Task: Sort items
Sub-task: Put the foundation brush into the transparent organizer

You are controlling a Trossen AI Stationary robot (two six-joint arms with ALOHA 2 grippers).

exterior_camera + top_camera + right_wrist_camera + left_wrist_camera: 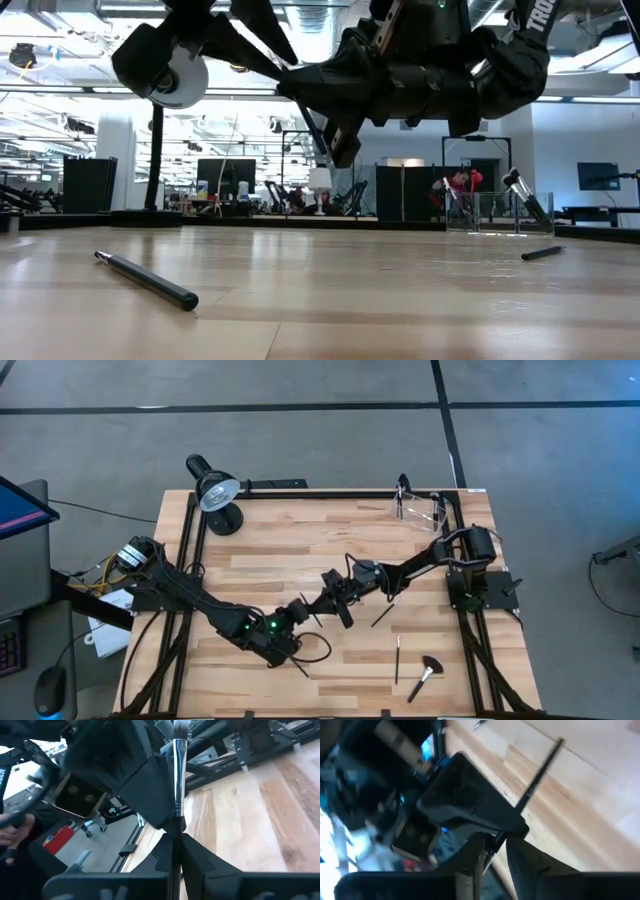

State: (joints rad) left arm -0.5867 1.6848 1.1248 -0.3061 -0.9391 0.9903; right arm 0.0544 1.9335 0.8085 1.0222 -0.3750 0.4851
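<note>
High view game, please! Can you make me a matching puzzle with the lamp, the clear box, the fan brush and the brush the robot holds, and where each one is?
Things:
1. black desk lamp
2. clear plastic container
3. black fan-headed makeup brush
4. silver-collared makeup brush

Places:
A. gripped in the right tool, mid-table, close to the left tool
B. lying flat near a thin dark brush
C. left-side corner of the wooden table
D. right-side corner of the table

Pairs: 1-C, 2-D, 3-B, 4-A.
</note>
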